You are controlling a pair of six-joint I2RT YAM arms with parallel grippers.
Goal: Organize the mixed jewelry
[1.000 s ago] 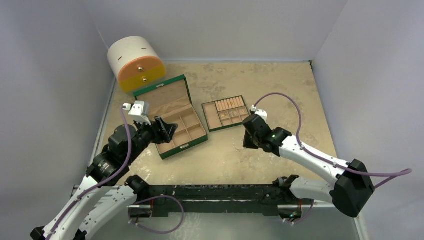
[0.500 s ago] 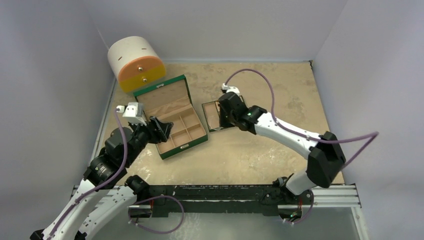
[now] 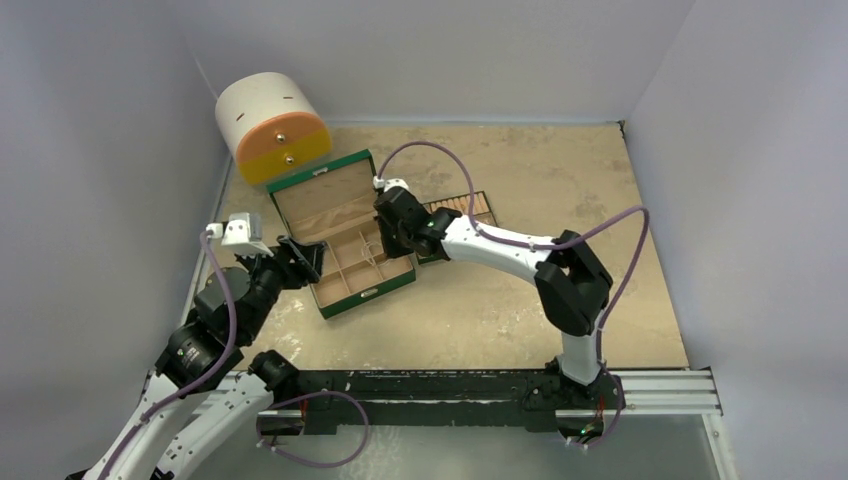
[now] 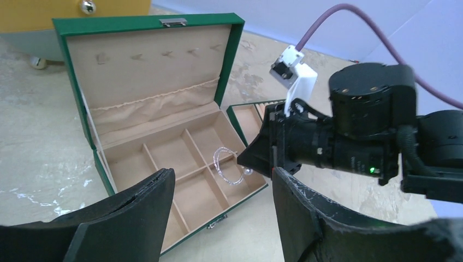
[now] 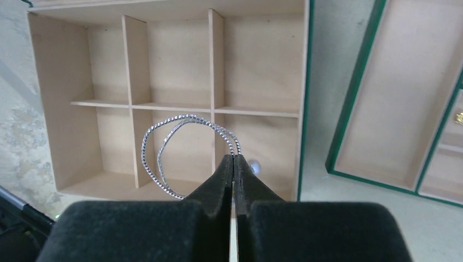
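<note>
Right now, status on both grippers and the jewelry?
Right gripper shut on silvery hoop, over green box compartments. Left gripper open, empty, near box. No obstruction seen.

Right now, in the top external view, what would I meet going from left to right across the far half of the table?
Round white-and-orange drawer case → open green tan-lined compartment box → flat green divided tray, partly hidden.

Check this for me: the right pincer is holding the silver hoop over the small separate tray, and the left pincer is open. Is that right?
Not quite. The right pincer holds the silver hoop over the divided compartments of the open green box, not over the small tray, which lies beside it; the right wrist view shows this. The left pincer is open.
</note>
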